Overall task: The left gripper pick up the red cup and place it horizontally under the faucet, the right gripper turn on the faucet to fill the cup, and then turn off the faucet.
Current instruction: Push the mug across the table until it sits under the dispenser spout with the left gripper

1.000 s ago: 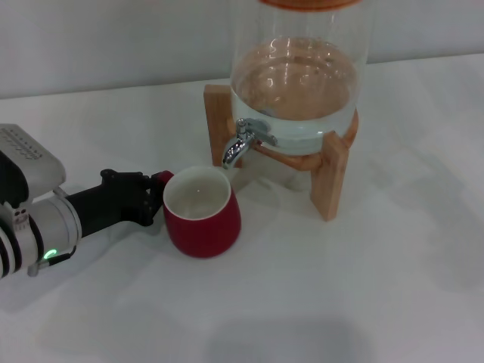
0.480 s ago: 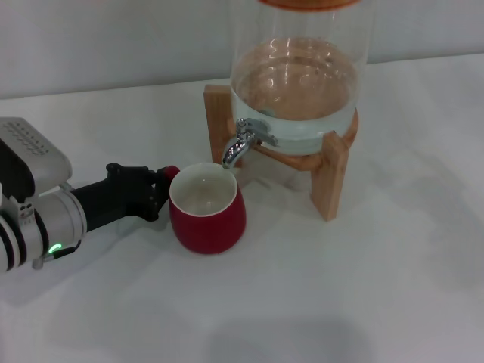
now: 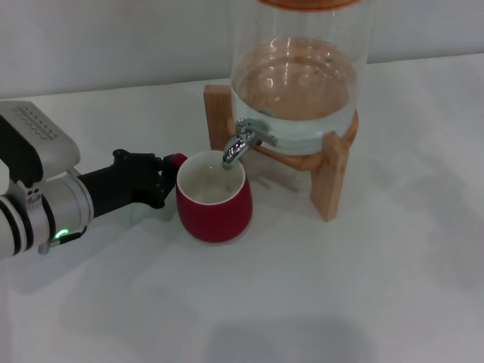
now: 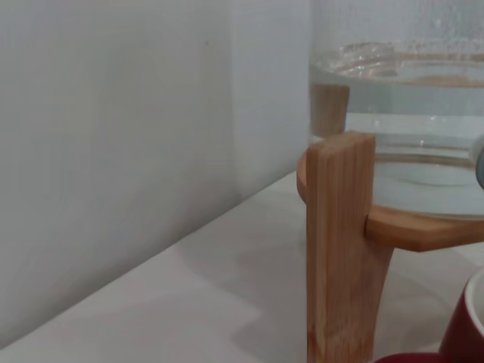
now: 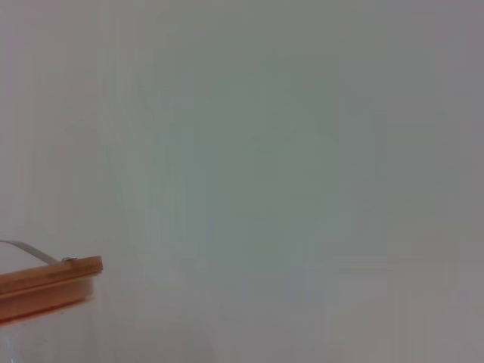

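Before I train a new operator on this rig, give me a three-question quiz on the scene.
1. True or false: the red cup is held upright just above the table.
2. What holds the cup's handle: A) the left gripper, B) the right gripper, C) nothing?
3. Fill in: the faucet spout hangs over the cup's ____.

Key: 1 true; 2 A; 3 opening.
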Robot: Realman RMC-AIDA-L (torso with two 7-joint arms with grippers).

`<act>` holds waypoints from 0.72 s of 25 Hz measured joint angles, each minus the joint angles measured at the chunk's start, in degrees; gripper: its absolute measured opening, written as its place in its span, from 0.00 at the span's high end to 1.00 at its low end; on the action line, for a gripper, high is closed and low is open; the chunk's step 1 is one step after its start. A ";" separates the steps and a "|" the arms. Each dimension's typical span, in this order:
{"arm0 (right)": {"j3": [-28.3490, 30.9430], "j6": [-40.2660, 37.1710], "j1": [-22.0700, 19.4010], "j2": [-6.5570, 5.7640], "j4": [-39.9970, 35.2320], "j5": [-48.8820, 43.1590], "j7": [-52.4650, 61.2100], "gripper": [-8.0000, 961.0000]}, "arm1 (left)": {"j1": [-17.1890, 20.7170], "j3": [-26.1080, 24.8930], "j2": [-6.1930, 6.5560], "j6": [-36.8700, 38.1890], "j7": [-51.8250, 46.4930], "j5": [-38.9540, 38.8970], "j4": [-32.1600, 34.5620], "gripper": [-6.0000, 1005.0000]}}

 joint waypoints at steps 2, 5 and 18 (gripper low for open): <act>0.00 -0.01 0.00 0.00 -0.01 0.00 0.00 0.25 | -0.09 0.00 0.00 0.04 0.00 0.00 -0.02 0.90; 0.00 -0.10 0.06 0.00 -0.04 0.00 -0.05 0.25 | -0.28 0.00 0.00 0.06 0.00 0.00 0.01 0.90; 0.00 0.17 -0.06 0.00 -0.20 0.00 -0.10 0.25 | -0.82 0.62 0.01 0.32 -0.16 -0.07 -0.39 0.90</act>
